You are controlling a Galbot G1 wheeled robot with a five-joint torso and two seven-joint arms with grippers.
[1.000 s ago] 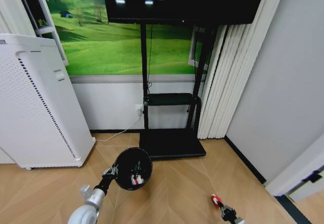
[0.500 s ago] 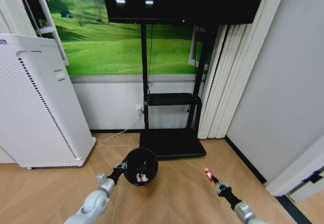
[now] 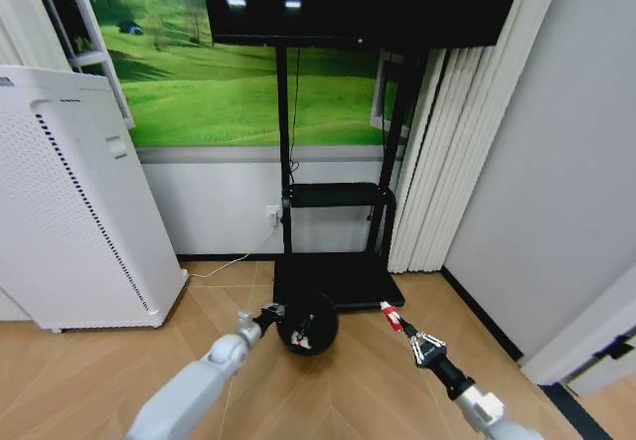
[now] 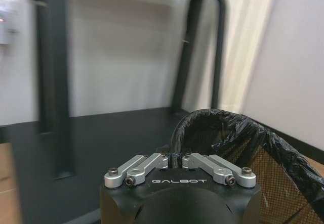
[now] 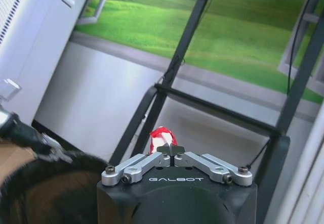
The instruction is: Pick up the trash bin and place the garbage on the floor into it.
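1. The left gripper (image 3: pixel 270 313) has stretched farther forward, going from low near the head view's bottom edge to a spot by the black TV stand base (image 3: pixel 338 283).
2. The trash bin (image 3: pixel 307 327), clamped at its rim by that gripper, has travelled with it away from the camera and toward the right. It now sits just in front of the stand base, its mouth tipped toward the camera.
3. The right gripper (image 3: pixel 402 328) has risen from the bottom edge and swung left, closing on the bin.
4. The small red wrapper (image 3: pixel 390 314) pinched in it now hangs just right of the bin's rim.
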